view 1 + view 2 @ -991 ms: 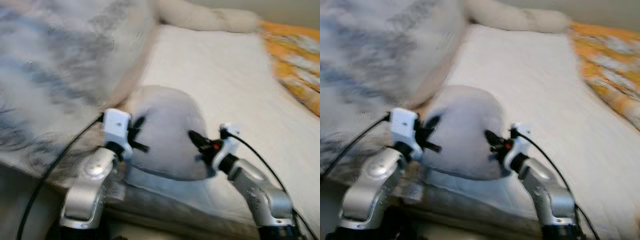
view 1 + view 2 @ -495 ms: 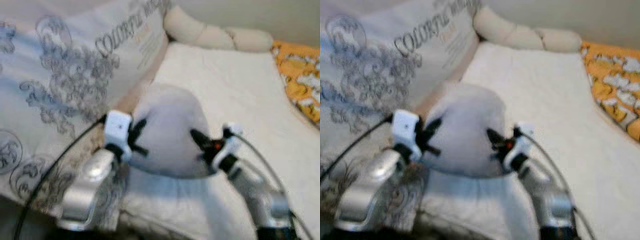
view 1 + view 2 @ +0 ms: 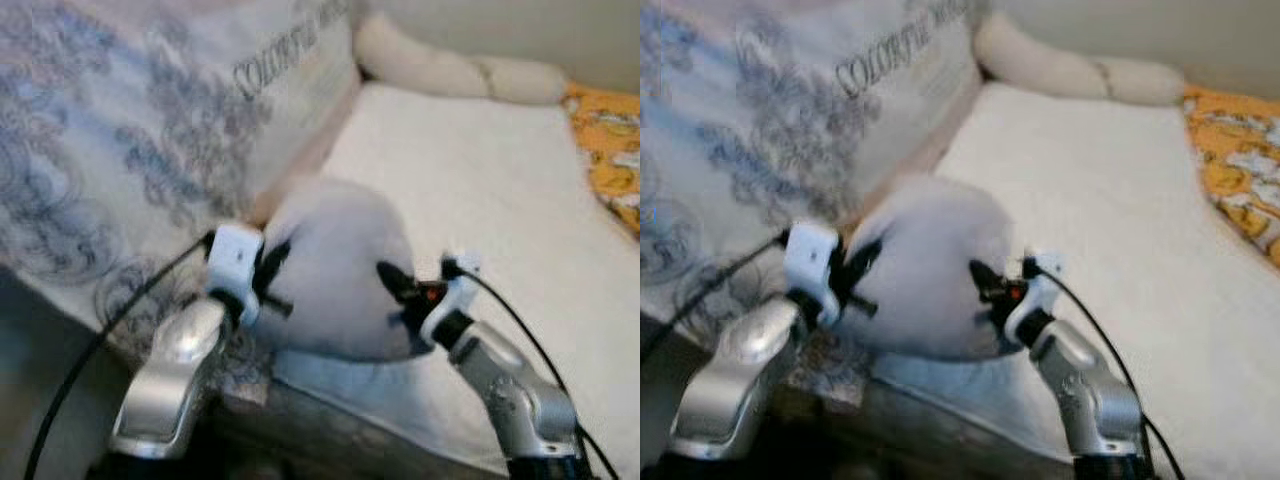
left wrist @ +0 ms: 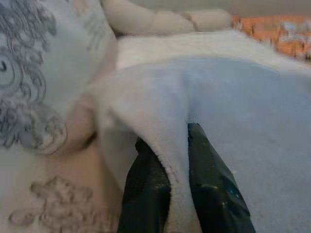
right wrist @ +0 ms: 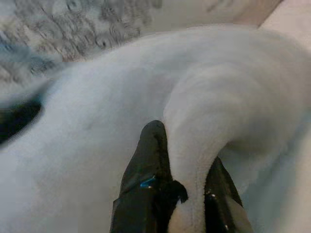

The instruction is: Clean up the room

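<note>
Left end effector (image 4: 179, 160), right end effector (image 5: 181, 167) both pinching soft, bulging grey fleece cushion (image 3: 345, 270).

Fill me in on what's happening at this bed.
The robot is holding up a pale grey cushion over the white bed, one edge in each gripper. The left gripper has its jaws pinched on a fold of it, and the right gripper grips another fold the same way. The cloth bulges between the two arms. A large patterned pillow lies to the robot's left, an orange blanket at the far right.
</note>
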Controlling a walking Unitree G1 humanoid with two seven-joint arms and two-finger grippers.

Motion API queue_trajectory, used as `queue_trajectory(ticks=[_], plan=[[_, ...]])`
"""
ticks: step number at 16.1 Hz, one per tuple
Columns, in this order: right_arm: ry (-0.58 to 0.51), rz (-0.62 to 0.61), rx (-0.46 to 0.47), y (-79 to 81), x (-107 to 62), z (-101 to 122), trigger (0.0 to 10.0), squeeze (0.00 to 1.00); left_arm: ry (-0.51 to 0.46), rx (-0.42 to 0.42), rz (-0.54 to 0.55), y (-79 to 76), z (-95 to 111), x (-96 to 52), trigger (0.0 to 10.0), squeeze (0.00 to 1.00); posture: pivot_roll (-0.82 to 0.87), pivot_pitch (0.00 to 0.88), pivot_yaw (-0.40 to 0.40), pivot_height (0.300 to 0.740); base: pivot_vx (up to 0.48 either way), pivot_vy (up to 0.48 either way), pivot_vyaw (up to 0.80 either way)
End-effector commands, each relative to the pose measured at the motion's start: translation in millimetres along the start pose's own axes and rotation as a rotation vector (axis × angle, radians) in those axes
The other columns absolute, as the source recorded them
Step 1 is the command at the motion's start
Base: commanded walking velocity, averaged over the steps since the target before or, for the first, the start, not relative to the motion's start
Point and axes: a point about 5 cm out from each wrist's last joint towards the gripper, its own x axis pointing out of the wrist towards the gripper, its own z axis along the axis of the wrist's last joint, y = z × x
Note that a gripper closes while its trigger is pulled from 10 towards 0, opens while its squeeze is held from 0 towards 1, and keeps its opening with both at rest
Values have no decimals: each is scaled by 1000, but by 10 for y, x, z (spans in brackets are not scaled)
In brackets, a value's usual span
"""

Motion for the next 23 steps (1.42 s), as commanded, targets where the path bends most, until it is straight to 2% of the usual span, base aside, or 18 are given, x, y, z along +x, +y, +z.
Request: queue_trajectory(ticks=[1,6,8,9,10,12,13,17,19,23], plan=[[-25,-13,-12,-19,-1,59,10000,0,-53,36,2,24,126,25,10000,0,83,0,-3,740,0,0,0],[-28,-15,-13,-20,3,63,10000,0,-57,44,6,25,134,49,10000,0,81,0,-2,740,0,0,0],[-34,-12,-15,-17,13,73,10000,0,-58,24,30,60,139,71,10000,0,80,0,-1,740,0,0,0],[-19,4,-67,4,31,81,10000,0,-63,14,32,70,146,67,10000,0,81,0,-4,740,0,0,531],[-14,14,-82,19,40,77,10000,0,-64,11,27,67,145,63,10000,0,84,0,-5,740,281,0,800],[-19,15,-58,26,41,68,10000,0,-64,10,26,64,143,58,10000,0,85,0,-7,740,311,0,800],[-29,2,-30,8,38,74,10000,0,-64,8,26,62,139,56,10000,0,86,0,-9,740,322,0,0],[-17,8,-18,-4,36,66,10000,0,-63,-1,21,54,131,48,10000,0,89,0,-14,740,335,0,-195],[-15,12,-18,0,34,61,10000,0,-62,-1,21,53,129,44,10000,0,89,0,-14,740,345,0,-800],[-14,13,-30,11,31,51,10000,0,-73,11,14,44,135,33,10000,0,89,0,-12,740,244,0,0]])
